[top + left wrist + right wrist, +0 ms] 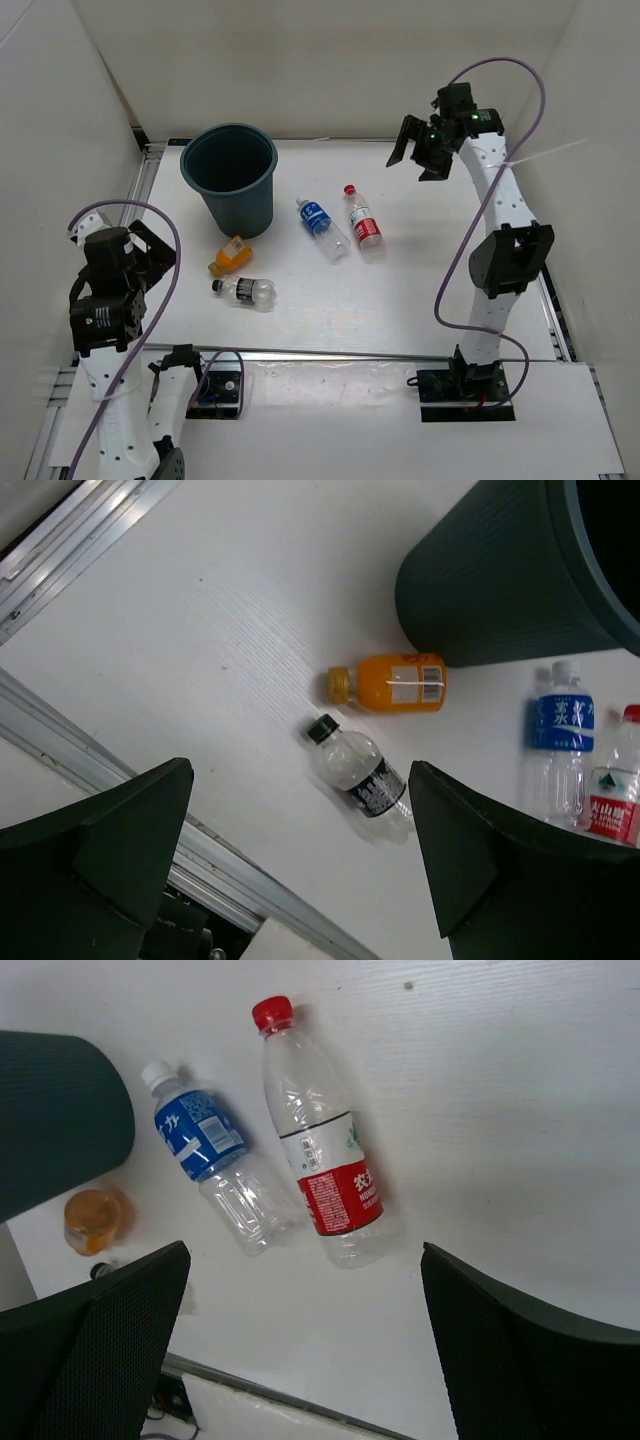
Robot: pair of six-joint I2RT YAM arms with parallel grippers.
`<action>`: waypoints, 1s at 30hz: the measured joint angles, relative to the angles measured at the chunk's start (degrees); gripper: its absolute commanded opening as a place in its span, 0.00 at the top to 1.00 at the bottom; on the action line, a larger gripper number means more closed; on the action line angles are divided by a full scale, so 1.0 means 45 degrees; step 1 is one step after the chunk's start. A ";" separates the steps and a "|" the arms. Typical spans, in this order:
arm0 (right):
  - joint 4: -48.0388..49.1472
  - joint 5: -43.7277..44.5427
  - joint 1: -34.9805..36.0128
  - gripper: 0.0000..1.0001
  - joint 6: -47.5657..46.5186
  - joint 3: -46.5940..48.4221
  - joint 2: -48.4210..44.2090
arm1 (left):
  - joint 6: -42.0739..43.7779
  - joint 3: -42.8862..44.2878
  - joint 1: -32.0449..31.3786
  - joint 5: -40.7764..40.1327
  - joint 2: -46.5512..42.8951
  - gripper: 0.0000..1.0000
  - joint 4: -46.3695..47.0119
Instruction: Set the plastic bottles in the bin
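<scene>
Left gripper [300,775] and right gripper [305,1260] both gape empty; orange bottle [392,683] beside the bin [480,590] looks light, stiff (slick plastic), best pinched across its labelled middle

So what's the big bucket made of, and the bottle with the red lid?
The bucket looks like dark teal plastic, matte, with fine ribs down its wall. The red-lid bottle looks like thin clear plastic, glossy: the white table shows through it. Its label is probably printed film.
</scene>
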 measured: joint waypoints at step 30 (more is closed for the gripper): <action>0.0306 0.0457 0.2759 0.00 -0.1501 0.1360 0.5790 | 0.0797 -0.0015 -0.0015 0.1569 -0.0311 0.00 -0.0865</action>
